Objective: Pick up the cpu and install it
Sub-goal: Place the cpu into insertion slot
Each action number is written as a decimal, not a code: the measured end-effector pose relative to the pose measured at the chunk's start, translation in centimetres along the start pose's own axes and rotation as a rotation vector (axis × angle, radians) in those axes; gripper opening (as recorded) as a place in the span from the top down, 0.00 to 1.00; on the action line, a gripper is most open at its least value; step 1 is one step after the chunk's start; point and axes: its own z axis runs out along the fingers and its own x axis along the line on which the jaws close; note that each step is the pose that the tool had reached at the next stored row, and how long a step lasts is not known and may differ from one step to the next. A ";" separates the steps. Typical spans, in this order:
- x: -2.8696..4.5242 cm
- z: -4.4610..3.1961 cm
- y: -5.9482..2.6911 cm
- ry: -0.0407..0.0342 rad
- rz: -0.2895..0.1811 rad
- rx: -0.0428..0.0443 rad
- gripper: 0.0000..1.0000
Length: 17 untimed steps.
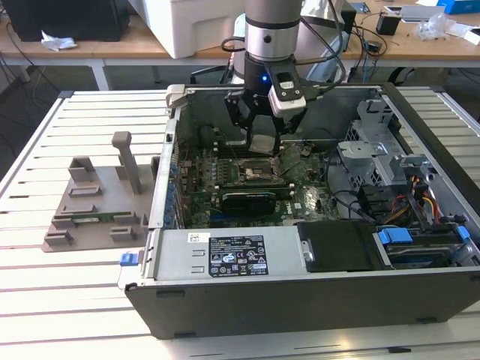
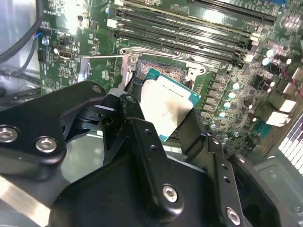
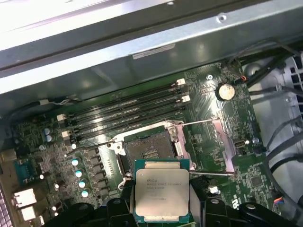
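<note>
The pincer [image 2: 163,118] pinches the cpu [image 3: 162,191] by two opposite edges and holds it in the air inside the open computer case [image 1: 300,300]. The bare socket [image 3: 149,151] lies just below and slightly ahead of the pincer. To do this step well, I judge the chip must be level and square to the socket — any tilt or sideways slide risks the fine contacts. The cpu is a thin square, with a matt, smudged silvery lid on a green rim. The socket is a dark recessed grid framed in bright steel, with its hinged retention plate [image 3: 222,146] swung open beside it — all on a glossy, crowded green motherboard [image 3: 236,118].
</note>
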 end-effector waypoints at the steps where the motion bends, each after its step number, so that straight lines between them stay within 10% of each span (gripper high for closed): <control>1: 0.00 0.01 0.00 0.0003 0.023 0.0006 0.45; 17: -0.03 0.05 0.01 0.0042 0.326 0.0072 0.45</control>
